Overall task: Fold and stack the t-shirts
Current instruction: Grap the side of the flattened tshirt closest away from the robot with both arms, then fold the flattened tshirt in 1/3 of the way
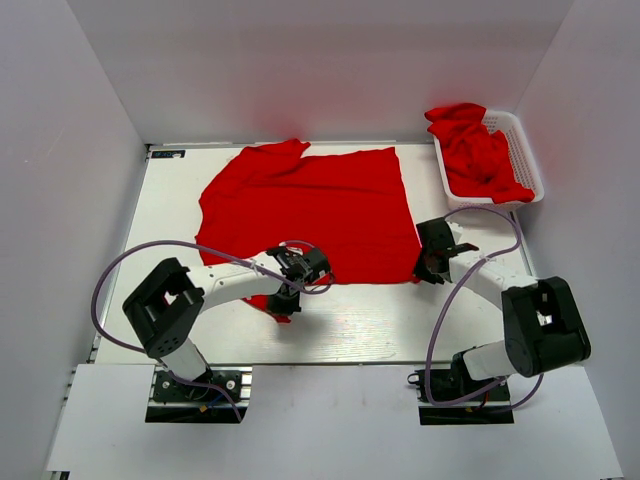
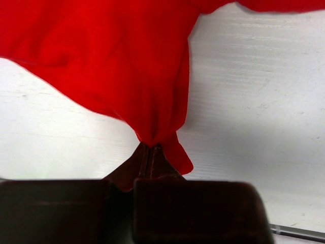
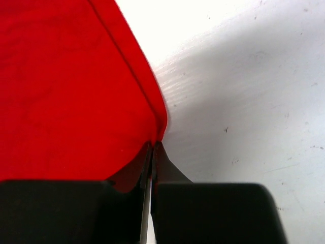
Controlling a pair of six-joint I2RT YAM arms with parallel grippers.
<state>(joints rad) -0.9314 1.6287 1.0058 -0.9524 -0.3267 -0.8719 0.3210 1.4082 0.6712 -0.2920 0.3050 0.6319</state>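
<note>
White bench carries one red t-shirt spread flat at its middle, with more red t-shirts bunched in white basket at far right. Left tool is clamped on bunched cloth at the spread shirt's near left edge. Right tool is pinched on its near right corner.

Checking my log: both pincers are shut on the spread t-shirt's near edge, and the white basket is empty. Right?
No. The white basket holds crumpled red t-shirts, as the top external view shows. The left pincer and right pincer are shut on the spread t-shirt.
</note>
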